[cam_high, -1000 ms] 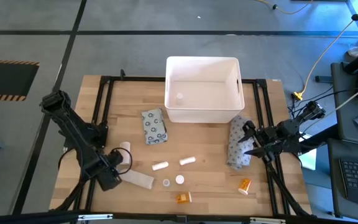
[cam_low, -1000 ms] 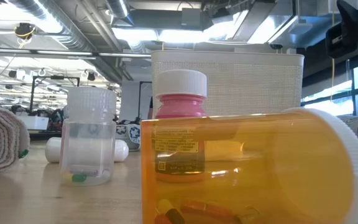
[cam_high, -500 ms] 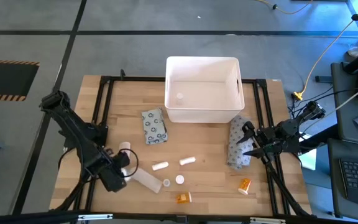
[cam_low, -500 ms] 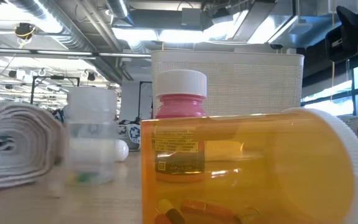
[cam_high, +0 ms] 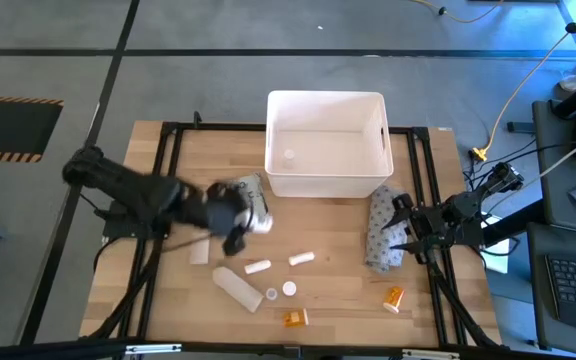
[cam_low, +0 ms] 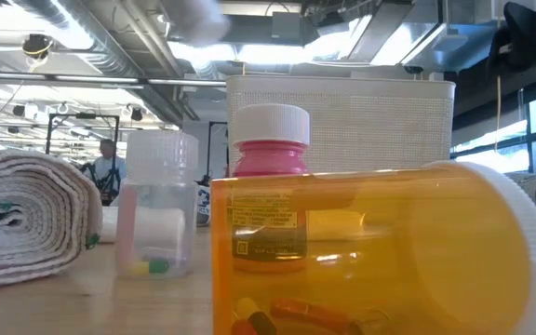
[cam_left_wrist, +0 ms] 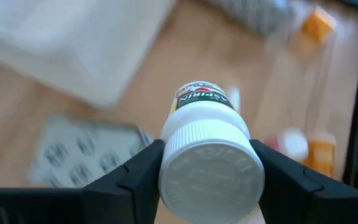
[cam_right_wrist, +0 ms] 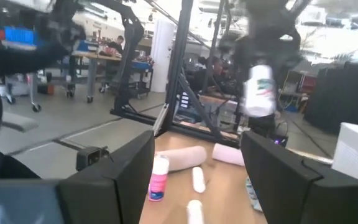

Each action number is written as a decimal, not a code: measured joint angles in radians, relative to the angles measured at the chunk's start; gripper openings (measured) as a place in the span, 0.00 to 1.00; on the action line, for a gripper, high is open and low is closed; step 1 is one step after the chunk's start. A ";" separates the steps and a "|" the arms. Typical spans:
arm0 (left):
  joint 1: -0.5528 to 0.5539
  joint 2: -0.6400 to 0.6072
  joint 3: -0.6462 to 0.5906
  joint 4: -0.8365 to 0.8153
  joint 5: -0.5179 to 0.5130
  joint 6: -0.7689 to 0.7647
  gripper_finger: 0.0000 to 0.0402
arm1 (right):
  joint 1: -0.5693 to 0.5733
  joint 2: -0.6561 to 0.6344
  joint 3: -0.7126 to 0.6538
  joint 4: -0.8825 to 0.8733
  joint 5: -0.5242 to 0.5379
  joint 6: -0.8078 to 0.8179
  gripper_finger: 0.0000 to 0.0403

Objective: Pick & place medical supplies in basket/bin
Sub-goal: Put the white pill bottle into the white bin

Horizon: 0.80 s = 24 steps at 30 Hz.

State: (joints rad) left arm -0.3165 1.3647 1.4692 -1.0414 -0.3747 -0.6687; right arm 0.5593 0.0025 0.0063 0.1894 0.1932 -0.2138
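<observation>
Lifted off the desk's front-left corner, our left gripper (cam_left_wrist: 207, 177) clamps a light, rigid aspirin bottle (cam_left_wrist: 205, 144) by its cap; right gripper's (cam_high: 400, 231) jaws unclear.

white bottle (cam_left_wrist: 211, 152) | label reads "ASPIRIN" | other print illegible

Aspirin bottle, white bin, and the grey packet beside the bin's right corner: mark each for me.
aspirin bottle (cam_left_wrist: 211, 163): left wrist view, on its ribbed white cap, between the left hand's fingers.
white bin (cam_high: 326, 184): high view, on its near wall.
grey packet (cam_high: 380, 232): high view, mid-surface, by the right hand.
</observation>
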 joint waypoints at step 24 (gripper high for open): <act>0.717 0.646 0.768 -0.175 0.289 0.802 0.50 | 0.000 0.000 0.000 -0.022 0.217 -0.056 0.60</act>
State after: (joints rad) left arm 0.4009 2.0106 2.2377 -1.2160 -0.0859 0.1332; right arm 0.5591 0.0021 0.0063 0.1670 0.4098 -0.2703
